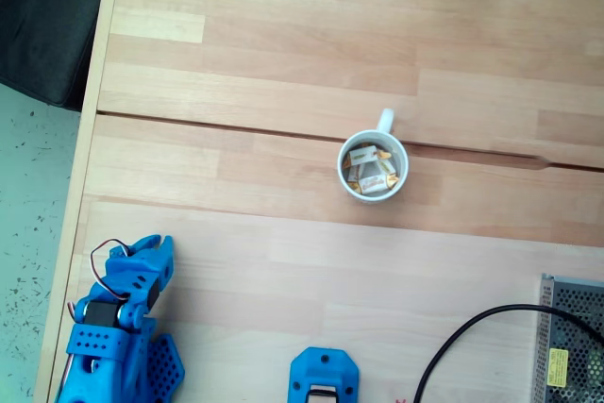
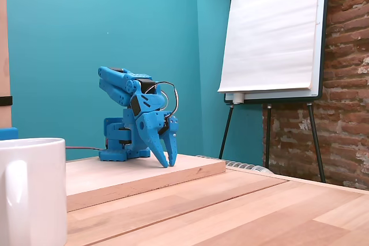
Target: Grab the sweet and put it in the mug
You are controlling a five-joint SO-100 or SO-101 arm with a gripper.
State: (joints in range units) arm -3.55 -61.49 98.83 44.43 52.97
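Note:
The white mug [image 1: 344, 170] stands upright near the middle of the wooden table in a fixed view, its loop handle [image 1: 384, 120] pointing to the far side. Inside it lie several sweets [image 1: 370, 176] in white wrappers with golden-orange ends. In another fixed view the mug [image 2: 31, 191] fills the lower left corner and its inside is hidden. My blue gripper [image 1: 162, 244] rests at the table's lower left, far from the mug. Seen from the side, the gripper [image 2: 169, 162] points down at a raised board, folded back, fingers together with nothing between them.
A black cable [image 1: 472, 337] curves along the lower right beside a metal mesh box [image 1: 571, 342]. A blue plastic part [image 1: 323, 377] sits at the bottom edge. The table's left edge [image 1: 85, 139] borders the floor. A flip chart easel [image 2: 271, 33] stands behind the table.

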